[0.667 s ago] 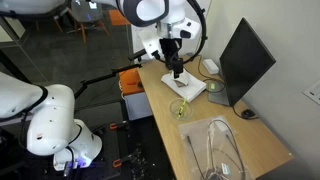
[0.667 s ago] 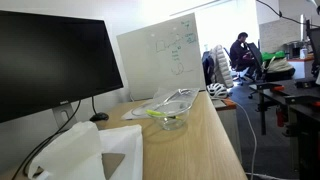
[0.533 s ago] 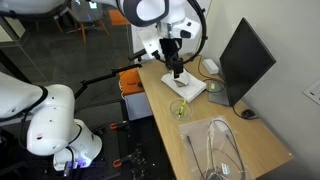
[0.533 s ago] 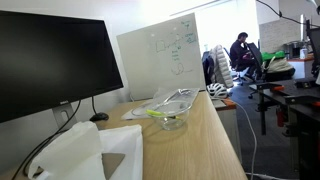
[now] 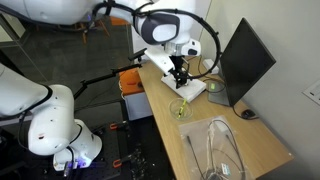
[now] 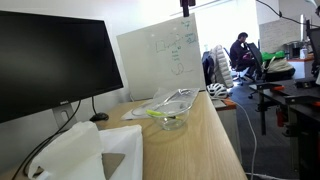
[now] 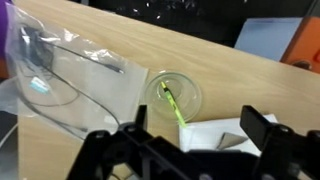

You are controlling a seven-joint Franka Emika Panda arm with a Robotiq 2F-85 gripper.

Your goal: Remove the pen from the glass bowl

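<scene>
— Pen [image 7: 172, 104], where?
— Inside the bowl [image 7: 149, 92], slanted across the hollow, one end up toward the rim. Same in an exterior view: pen [image 6: 160, 113] lying across the bowl [image 6: 176, 124].
— And the gripper [image 7: 195, 130]?
— Spread wide, holding nothing. Hangs above and to one side of the bowl, over the pad [image 7: 215, 138] just beside it, well apart from the glass; seen likewise from outside [image 5: 180, 72].
— Why so wide?
— Probably to straddle so thin a stick without clipping the rim. Looks like an approach, not yet a grasp.
— Any help from that slant?
— Likely, yes: easier to pinch near the raised end, away from the glass, then lift straight up.
— Risks?
— Light bowl, apt to skid or tip if nudged. Plastic wrap [image 7: 90, 65] just beside the bowl, opposite the pad; best avoided.
</scene>
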